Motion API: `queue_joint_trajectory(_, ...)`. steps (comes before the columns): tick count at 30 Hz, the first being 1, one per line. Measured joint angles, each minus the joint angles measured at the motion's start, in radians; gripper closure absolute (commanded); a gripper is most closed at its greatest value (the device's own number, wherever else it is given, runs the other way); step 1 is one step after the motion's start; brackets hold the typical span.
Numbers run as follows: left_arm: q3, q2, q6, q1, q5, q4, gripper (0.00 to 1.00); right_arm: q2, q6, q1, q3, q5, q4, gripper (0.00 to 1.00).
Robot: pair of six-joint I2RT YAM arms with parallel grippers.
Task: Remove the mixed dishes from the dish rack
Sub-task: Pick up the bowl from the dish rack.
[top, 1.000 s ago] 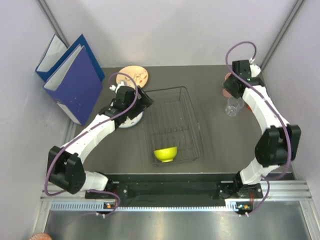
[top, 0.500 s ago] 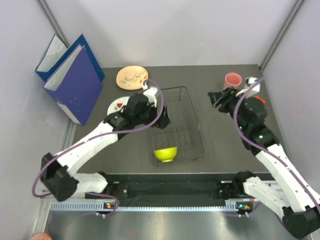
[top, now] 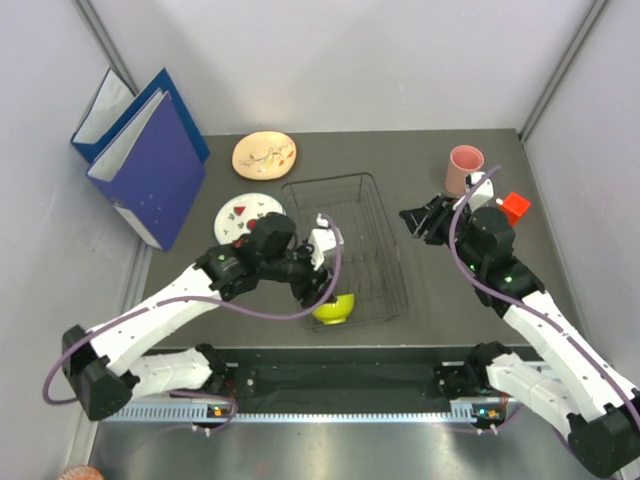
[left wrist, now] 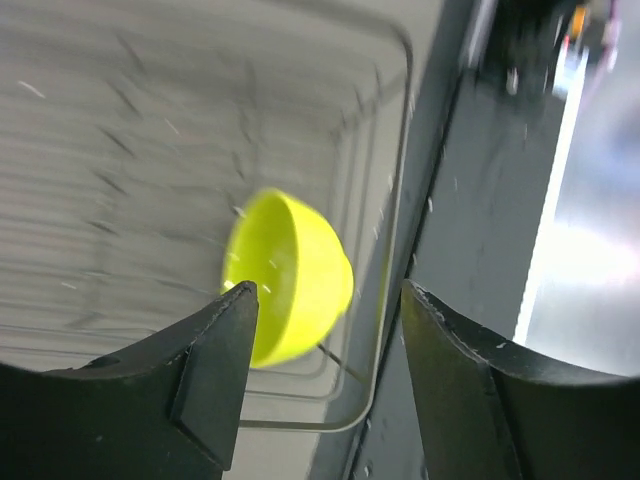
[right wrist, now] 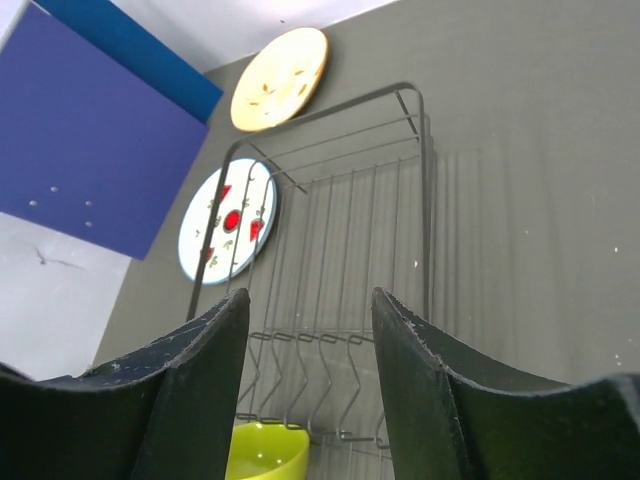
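Observation:
The black wire dish rack (top: pixel 347 215) stands mid-table, and a lime-yellow bowl (top: pixel 336 309) sits at its near end. My left gripper (top: pixel 322 287) hovers over that bowl, open. In the left wrist view the bowl (left wrist: pixel 292 276) shows blurred just beyond the fingertips (left wrist: pixel 236 318), untouched, by the rack's corner wire (left wrist: pixel 383 330). My right gripper (top: pixel 414 224) hangs open and empty at the rack's right side, facing the rack (right wrist: pixel 350 240). A tan plate (top: pixel 265 155), a white fruit-print plate (top: pixel 243 213) and a pink cup (top: pixel 464 168) rest on the table outside the rack.
A blue ring binder (top: pixel 145 155) stands against the left wall. A small red cube (top: pixel 513 207) lies at the far right near the pink cup. The right wrist view also shows the tan plate (right wrist: pixel 281 78), the white plate (right wrist: pixel 229 222) and the bowl (right wrist: pixel 265 452).
My left arm swung from the white plate across to the rack's near end, over the bowl, its jaws narrowing. My right arm drew back from the far right corner toward the rack.

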Motion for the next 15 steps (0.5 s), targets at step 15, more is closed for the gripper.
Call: queue_joint_trajectory(15,-0.018,0.199,0.08,-0.066,-0.065,-0.049,0.3,-0.07,0.002,0.006,-0.047,-0.009,0.026,0.48)
